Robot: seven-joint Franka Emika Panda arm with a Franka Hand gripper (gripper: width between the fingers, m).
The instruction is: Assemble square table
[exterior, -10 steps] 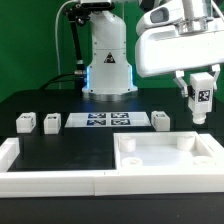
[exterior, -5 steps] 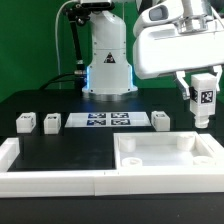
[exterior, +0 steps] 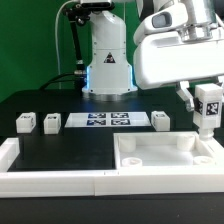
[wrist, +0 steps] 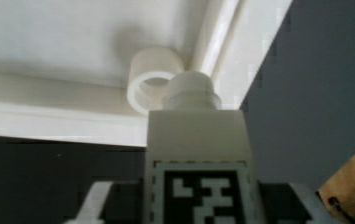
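The square table's white panel (exterior: 135, 158) lies rim-up at the front on the exterior view's right, with round sockets in its corners. My gripper (exterior: 208, 98) is shut on one white tagged leg (exterior: 208, 110), held upright just above the panel's far right corner. In the wrist view the leg (wrist: 195, 140) points its rounded tip toward a corner socket (wrist: 145, 88) of the panel (wrist: 49, 60). My gripper (wrist: 199, 208) clamps the leg's tagged end. Three more legs (exterior: 25, 122) (exterior: 51, 122) (exterior: 161, 119) lie on the black surface behind.
The marker board (exterior: 105, 121) lies flat between the loose legs. A long low white wall (exterior: 50, 180) edges the black surface in front. The arm's base (exterior: 107, 62) stands at the back centre.
My gripper has carried the leg toward the exterior view's right and slightly lower, closer to the panel's far right corner. The loose legs and panel have not moved.
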